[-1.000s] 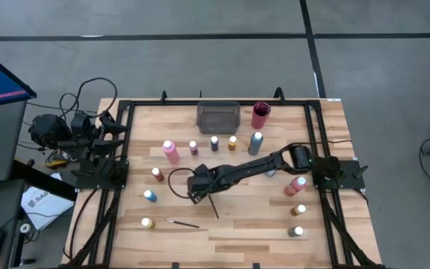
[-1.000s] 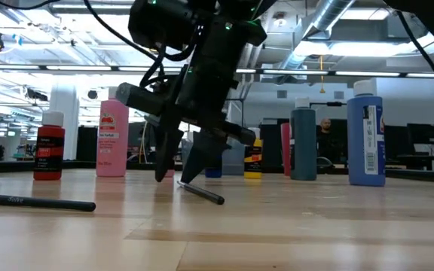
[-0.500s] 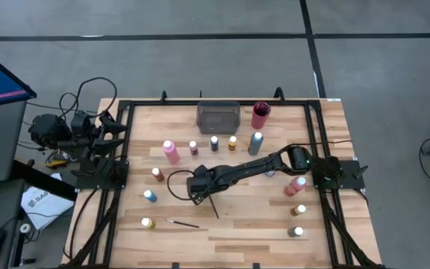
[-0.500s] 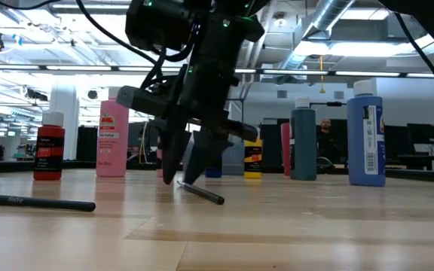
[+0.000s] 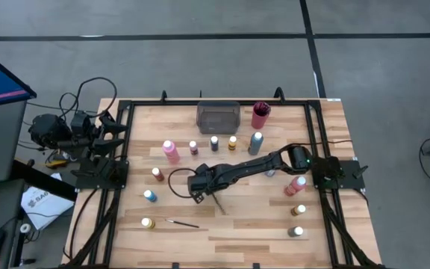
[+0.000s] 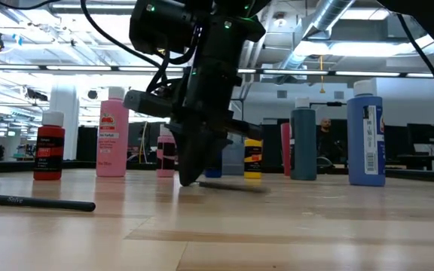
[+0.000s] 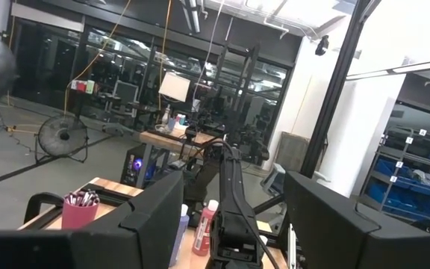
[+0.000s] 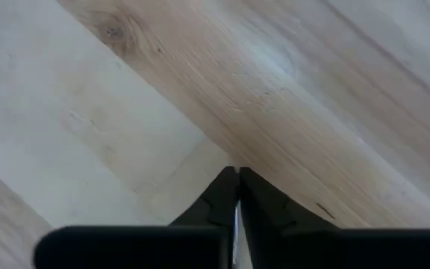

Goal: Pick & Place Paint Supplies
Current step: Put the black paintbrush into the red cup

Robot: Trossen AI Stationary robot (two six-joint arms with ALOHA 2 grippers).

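Observation:
My right gripper (image 5: 202, 192) reaches to the table's middle and points down, shut at the far end of a thin dark brush (image 5: 217, 204). The brush runs from the fingertips toward the near right; in the low view it is a blurred streak (image 6: 232, 187) just over the wood. The right wrist view shows only the shut fingertips (image 8: 237, 183) on bare wood. A second brush (image 5: 181, 223) lies flat near the front left. Small paint bottles (image 5: 170, 150) stand upright around the table. My left gripper (image 7: 234, 205) waits open at the left edge. My right gripper pinches the brush's far end (image 6: 199, 183) between its two fingertips, coming from above and pointing down. The brush sticks out sideways from the tips toward the near right. I cannot tell whether its free end (image 5: 223, 211) rests on the table. The fingers hide the contact in the wrist view.
A grey tray (image 5: 218, 116) and a red cup (image 5: 260, 114) stand at the far edge. Bottles line up before them (image 5: 232, 142), down the left (image 5: 149, 196) and down the right (image 5: 297, 184). Bare wood lies at the near middle.
My right gripper has shut its fingers onto the brush's far end and stayed at the same spot. The brush's free end has swung toward the table's right edge, and the brush shows blurred in the low view.

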